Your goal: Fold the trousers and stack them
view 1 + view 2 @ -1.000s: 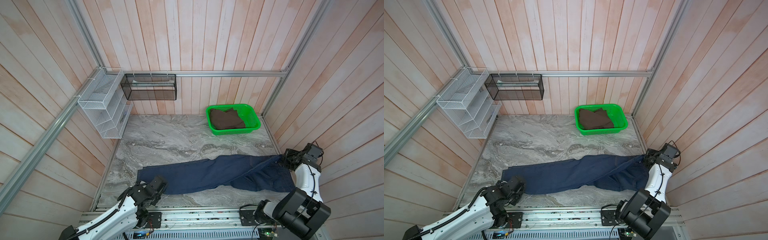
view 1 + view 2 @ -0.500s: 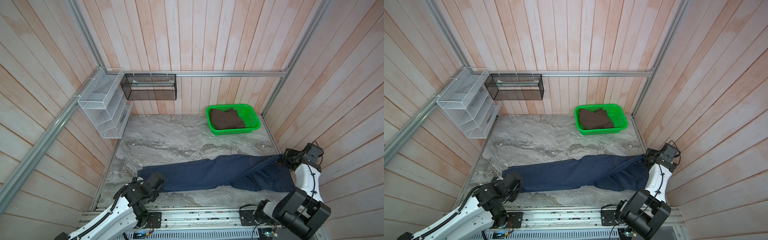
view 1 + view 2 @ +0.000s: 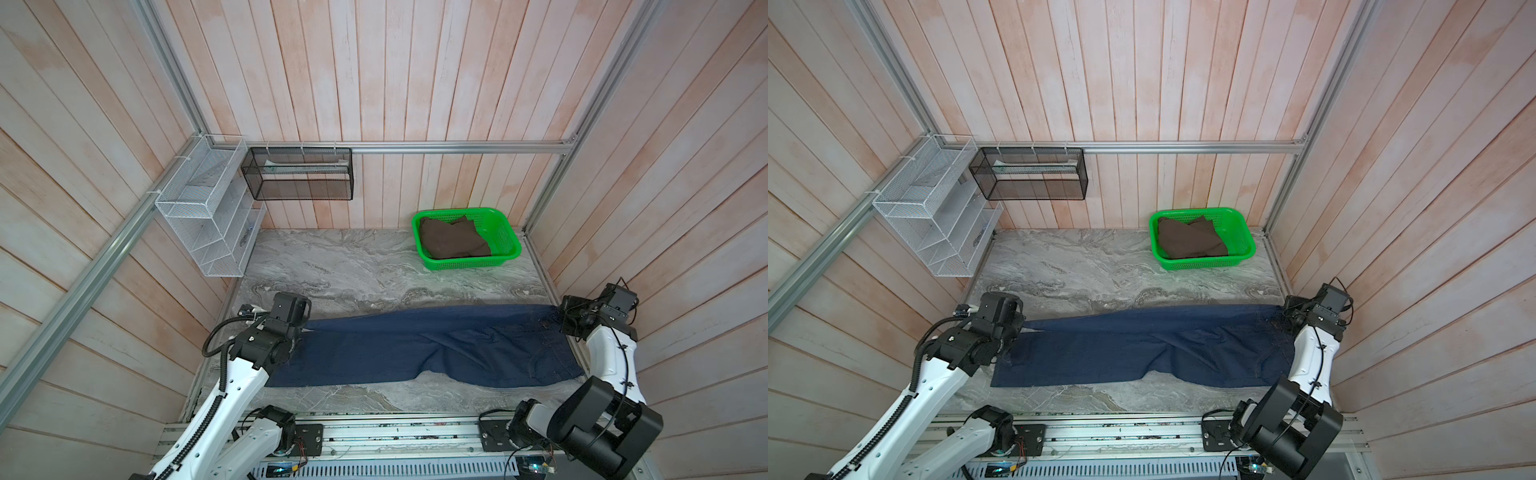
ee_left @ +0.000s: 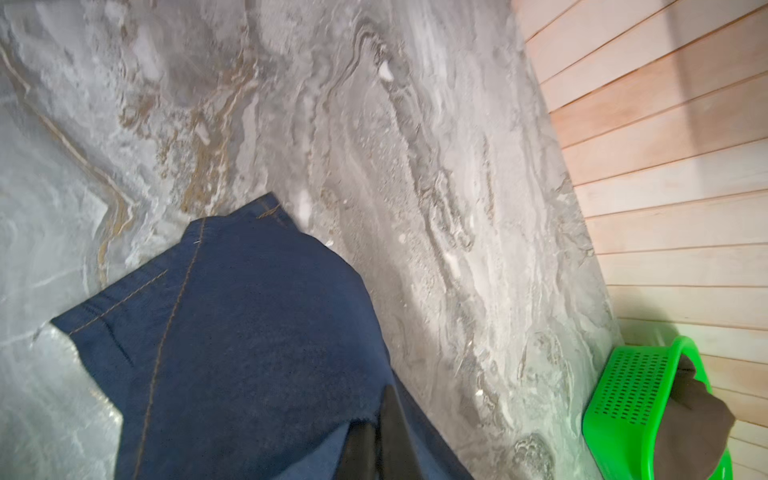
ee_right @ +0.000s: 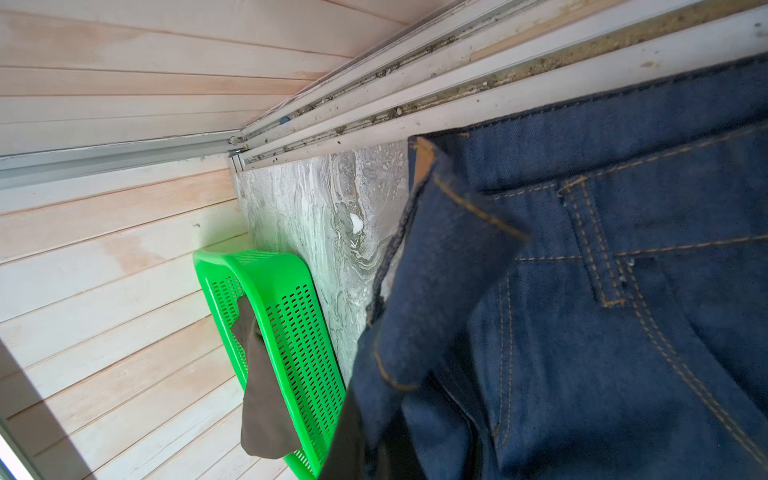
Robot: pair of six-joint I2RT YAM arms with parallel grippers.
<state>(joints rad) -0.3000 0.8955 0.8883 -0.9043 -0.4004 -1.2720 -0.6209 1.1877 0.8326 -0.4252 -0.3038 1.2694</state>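
Now the left gripper [image 4: 376, 435] is pressed together on the trousers [image 3: 436, 349] beside the leg hems, its dark fingers [image 4: 393, 424] nipping a raised hump of denim. The right gripper [image 3: 560, 321] is likewise clamped on the waistband corner (its fingertips are mostly buried under cloth in the right wrist view). The trousers lie stretched along the table's [image 3: 353, 274] near edge, with the hems at the left edge and the waist against the right edge. Behind them the marble is bare up to the far edge, apart from the green basket [image 3: 469, 264] in the far right corner, which holds a folded brown garment [image 3: 451, 243]. Against a second ago, the left gripper has shifted from the near hem corner to the far one, while the right gripper has not moved.
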